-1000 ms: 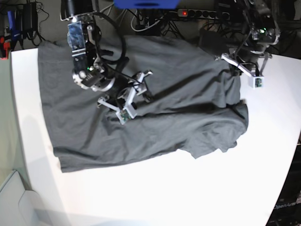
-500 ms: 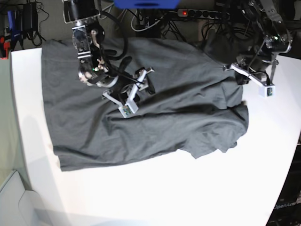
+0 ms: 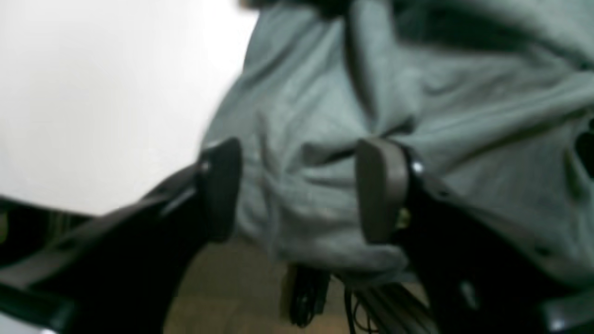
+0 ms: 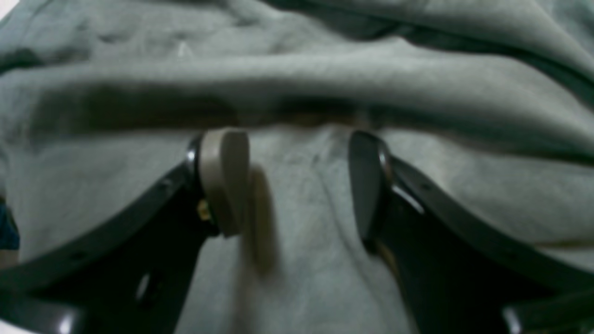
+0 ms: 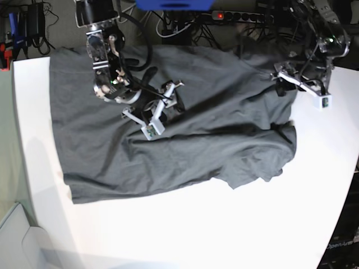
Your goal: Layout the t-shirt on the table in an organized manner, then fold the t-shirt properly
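My right gripper stands with its 2 pads spread wide and nothing between them — it hangs low over the middle of the t-shirt, just short of a thick raised fold that runs across right ahead of the pads. My left gripper is parted too, gripping nothing; a bunched edge of the cloth lies behind the gap, and whether a pad brushes it I cannot tell, the wrist view being blurred. That left wrist view alone shows the cloth's edge drooping past the table, with cables and floor below it. The base view alone shows the whole shirt spread wrinkled across the far half of the white top, a sleeve folded under at its right side, and a power strip with dark cables behind the table.
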{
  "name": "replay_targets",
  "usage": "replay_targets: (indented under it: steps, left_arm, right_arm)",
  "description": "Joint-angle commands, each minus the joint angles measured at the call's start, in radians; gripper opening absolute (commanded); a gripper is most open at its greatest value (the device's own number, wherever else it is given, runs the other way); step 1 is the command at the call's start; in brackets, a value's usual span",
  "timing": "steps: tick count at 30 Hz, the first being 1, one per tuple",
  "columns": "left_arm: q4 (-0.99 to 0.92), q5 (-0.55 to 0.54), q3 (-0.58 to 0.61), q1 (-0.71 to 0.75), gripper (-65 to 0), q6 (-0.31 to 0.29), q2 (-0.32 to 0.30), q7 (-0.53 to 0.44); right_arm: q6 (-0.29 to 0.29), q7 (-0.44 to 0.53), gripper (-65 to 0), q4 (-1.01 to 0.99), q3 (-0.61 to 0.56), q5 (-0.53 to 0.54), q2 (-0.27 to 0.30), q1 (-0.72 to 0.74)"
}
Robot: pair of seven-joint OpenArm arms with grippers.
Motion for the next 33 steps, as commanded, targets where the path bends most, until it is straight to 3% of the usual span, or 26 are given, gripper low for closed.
replay_targets:
  steps: [1, 6, 13, 18, 23, 28, 33]
  left_arm:
    - [0.021, -0.014, -0.002, -0.009, -25.4, -0.004, -0.009, -0.022]
    - [0.032, -0.018, -0.002, -0.044, -30.2, -0.006, -0.017, -0.025]
    - [0.033, -0.049, -0.079, -0.197, -30.3, 0.004, -0.020, -0.016]
    - [0.012, -0.049, -0.079, -0.305, -27.0, 0.004, -0.093, -0.028]
    - [-0.204, -0.046, -0.072, -0.487, -13.7, 0.005, -0.159, -0.028]
    - [-0.476, -0.012, -0.071, -0.615, -12.8, 0.005, -0.178, -0.037]
    - [-0.637, 0.049, 0.030, -0.641, -12.8, 0.002, -0.169, -0.203]
  right_arm:
    - [0.000, -0.004, -31.8, 0.009, 0.001, -0.004, 0.002, 0.007]
    - [0.000, -0.007, -31.8, 0.006, -0.001, -0.004, 0.002, 0.019]
    - [0.000, -0.003, -31.8, -0.014, -0.001, -0.004, 0.021, 0.019]
    - [0.000, -0.003, -31.8, -0.013, -0.001, -0.004, 0.025, 0.021]
    - [0.000, -0.009, -31.8, -0.013, -0.001, -0.004, 0.025, 0.034]
    - [0.000, -0.010, -31.8, -0.013, -0.001, -0.004, 0.025, 0.047]
    - [0.000, -0.010, -31.8, -0.007, -0.001, -0.004, 0.025, 0.048]
